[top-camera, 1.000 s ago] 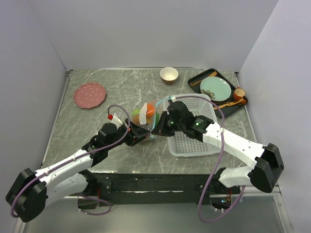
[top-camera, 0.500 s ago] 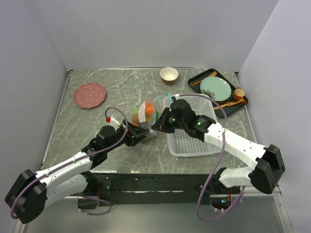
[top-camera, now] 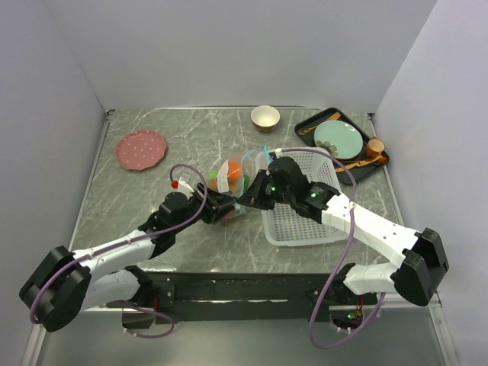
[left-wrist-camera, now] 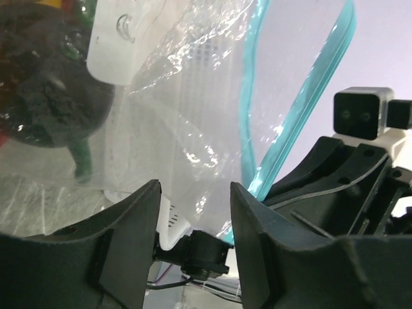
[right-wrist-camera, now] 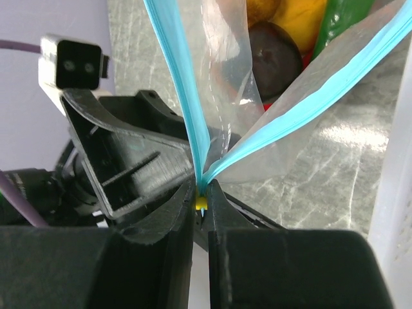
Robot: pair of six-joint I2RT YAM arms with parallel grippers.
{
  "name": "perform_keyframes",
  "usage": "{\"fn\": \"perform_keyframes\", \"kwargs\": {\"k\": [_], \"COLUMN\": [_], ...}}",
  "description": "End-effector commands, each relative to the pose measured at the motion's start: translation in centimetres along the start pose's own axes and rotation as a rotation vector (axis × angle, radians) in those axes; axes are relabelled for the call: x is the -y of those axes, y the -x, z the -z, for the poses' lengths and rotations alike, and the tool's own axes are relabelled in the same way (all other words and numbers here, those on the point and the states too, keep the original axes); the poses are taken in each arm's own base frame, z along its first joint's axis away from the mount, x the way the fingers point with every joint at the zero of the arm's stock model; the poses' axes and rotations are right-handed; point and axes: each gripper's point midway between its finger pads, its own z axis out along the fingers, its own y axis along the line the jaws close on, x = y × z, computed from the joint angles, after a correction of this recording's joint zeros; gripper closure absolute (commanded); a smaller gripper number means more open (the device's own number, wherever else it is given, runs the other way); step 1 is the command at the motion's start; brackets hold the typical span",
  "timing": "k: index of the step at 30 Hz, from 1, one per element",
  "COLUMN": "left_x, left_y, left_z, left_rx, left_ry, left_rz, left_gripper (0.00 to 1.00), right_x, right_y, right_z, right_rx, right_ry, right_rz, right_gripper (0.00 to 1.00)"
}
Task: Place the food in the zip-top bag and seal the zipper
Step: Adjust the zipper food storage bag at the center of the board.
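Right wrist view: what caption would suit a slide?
Right gripper pinching the zipper corner of the bag, food inside.

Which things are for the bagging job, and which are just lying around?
For the job: clear bag, teal zipper, toy food inside it.
Just lying about: pink plate, tan bowl, white basket, black tray, green plate.

I count one zip-top bag (top-camera: 229,174) just left of the one basket (top-camera: 297,226), one bowl (top-camera: 264,117) behind it, one tray (top-camera: 306,122) behind-right, one pink plate (top-camera: 141,149) far left.
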Motion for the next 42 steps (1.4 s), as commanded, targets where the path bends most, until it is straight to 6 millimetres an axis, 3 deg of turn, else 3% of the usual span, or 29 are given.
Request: {"fn": "perform_keyframes", "kwargs": {"k": [1,3,7,9,10,12,13,14,15,16,18,19,21,23,24,27,29,30,33,35,37,38,39,40,41,42], "left_x": [4.1,4.0,3.6,1.7,1.6,0.7,1.5,0.1,0.2,0.8,0.0,0.3,-0.2,-0.1,-0.2,0.0,0.0,0.2,0.7,1.2,1.4,1.3,1.2,1.2,1.4,1.2], "left_y": [0.8,0.8,1.3,2.6,2.8,5.2,6.1,7.4,8.0,8.8,9.8,10.3,10.8,11.1,11.3,11.6,11.9,12.0,12.4,12.5,12.5,12.5,12.4,12.4,12.3,12.1], "left_z": [-0.5,-0.6,-0.7,-0.1,0.4,2.1,3.2,4.2,4.9,6.0,7.4,8.1,8.8,9.4,9.6,10.3,10.8,11.0,11.7,12.1,12.2,12.1,11.9,11.8,11.5,11.0], "left_rx": [0.027,0.024,0.054,0.123,0.131,0.252,0.302,0.364,0.399,0.441,0.495,0.519,0.546,0.568,0.575,0.599,0.621,0.628,0.656,0.670,0.673,0.670,0.664,0.662,0.647,0.634], "left_ry": [-0.112,-0.106,-0.053,0.059,0.084,0.158,0.148,0.219,0.229,0.218,0.266,0.263,0.293,0.299,0.304,0.302,0.310,0.308,0.295,0.270,0.257,0.255,0.260,0.262,0.255,0.258], "left_rz": [-0.010,-0.008,-0.067,-0.117,-0.132,-0.178,-0.189,-0.199,-0.216,-0.218,-0.226,-0.223,-0.225,-0.222,-0.221,-0.215,-0.215,-0.214,-0.212,-0.211,-0.211,-0.215,-0.220,-0.223,-0.229,-0.233], "left_gripper": [0.51,0.57,0.59,0.47,0.40,0.33,0.30,0.28,0.26,0.25,0.25,0.25,0.25,0.25,0.25,0.26,0.26,0.26,0.25,0.24,0.23,0.22,0.21,0.21,0.21,0.20], "right_x": [-1.1,-1.2,-2.5,-2.4,-3.7,-4.0,-5.8,-6.1,-6.1,-7.9,-8.5,-10.2,-10.8,-12.9,-13.0,-16.8,-17.9,-19.7,-21.0,-21.1,-19.8,-19.6,-18.3,-18.1,-18.6,-15.4], "right_y": [0.5,0.6,1.9,2.7,3.7,4.4,5.6,5.8,6.0,7.1,7.3,8.2,8.2,9.2,9.3,10.5,10.4,11.1,12.0,12.7,12.4,12.3,11.7,11.8,12.0,10.3], "right_z": [1.2,1.3,1.8,1.6,1.9,1.2,1.6,1.5,0.3,0.6,-1.0,-0.7,-2.3,-2.4,-3.5,-3.9,-4.9,-4.2,-4.1,-3.9,-4.7,-3.9,-4.1,-3.5,-1.1,-2.8], "right_rx": [0.026,0.029,0.068,0.094,0.117,0.115,0.137,0.126,0.113,0.131,0.097,0.114,0.082,0.096,0.081,0.083,0.045,0.068,0.090,0.120,0.114,0.103,0.085,0.111,0.158,0.115], "right_ry": [0.058,0.060,0.080,0.049,0.066,0.033,0.057,0.048,0.027,0.052,0.048,0.078,0.087,0.122,0.120,0.205,0.241,0.282,0.308,0.305,0.285,0.289,0.259,0.267,0.296,0.238], "right_rz": [0.009,0.014,0.055,0.094,0.108,0.163,0.183,0.220,0.233,0.247,0.277,0.286,0.292,0.299,0.297,0.306,0.296,0.302,0.295,0.292,0.283,0.280,0.272,0.271,0.271,0.253], "right_gripper": [0.87,0.87,0.88,0.88,0.88,0.90,0.91,0.91,0.93,0.93,0.94,0.95,0.95,0.95,0.95,0.95,0.96,0.96,0.95,0.94,0.94,0.99,0.99,0.97,0.91,0.89]}}
